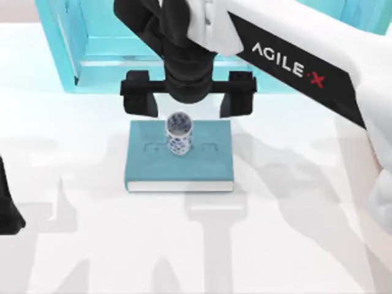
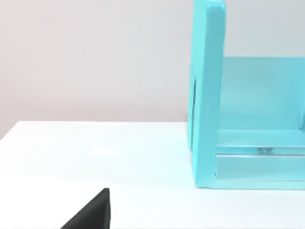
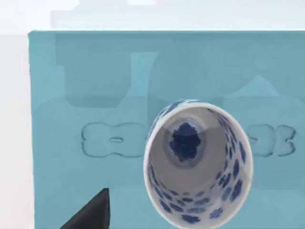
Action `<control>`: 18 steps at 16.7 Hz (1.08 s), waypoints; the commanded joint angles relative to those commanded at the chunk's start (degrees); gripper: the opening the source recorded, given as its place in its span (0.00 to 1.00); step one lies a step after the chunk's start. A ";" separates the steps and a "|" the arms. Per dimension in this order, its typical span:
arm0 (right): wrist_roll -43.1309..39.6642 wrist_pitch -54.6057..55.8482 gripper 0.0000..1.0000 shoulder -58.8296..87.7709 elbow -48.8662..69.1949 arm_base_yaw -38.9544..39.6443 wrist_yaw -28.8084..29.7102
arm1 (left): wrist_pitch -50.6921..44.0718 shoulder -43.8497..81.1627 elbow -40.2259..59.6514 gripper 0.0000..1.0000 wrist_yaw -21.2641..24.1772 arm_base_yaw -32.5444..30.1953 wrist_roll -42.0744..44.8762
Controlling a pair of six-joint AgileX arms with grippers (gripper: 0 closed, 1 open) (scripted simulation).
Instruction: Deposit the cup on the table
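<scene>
Right gripper point(image 1: 188, 101) is held wide open above the far edge of the book point(image 1: 179, 158), nothing gripped between its fingers. Just below it, the cup point(image 1: 179, 133) is seen upright on the book, which lies on the tabletop point(image 1: 294, 233) before a cabinet point(image 1: 86, 49). Left arm is parked at the left edge.

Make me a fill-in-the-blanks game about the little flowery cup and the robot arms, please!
1. The cup stands on the teal ____.
2. The right gripper hovers over the cup with its fingers ____.
3. Behind the book stands a light-blue ____.
4. The left arm is parked at the table's ____ edge.

Missing words: book; open; cabinet; left
</scene>
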 joint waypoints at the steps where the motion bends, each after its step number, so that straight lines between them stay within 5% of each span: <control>1: -0.27 3.23 1.00 0.27 -2.52 -0.26 -0.05 | 0.00 0.00 0.00 1.00 0.00 0.00 0.00; 9: -1.12 11.48 1.00 1.20 -10.14 -1.13 -0.22 | 0.00 0.00 0.00 1.00 0.00 0.00 0.00; 18: -1.12 11.48 0.32 1.20 -10.14 -1.13 -0.22 | 0.00 0.00 0.00 1.00 0.00 0.00 0.00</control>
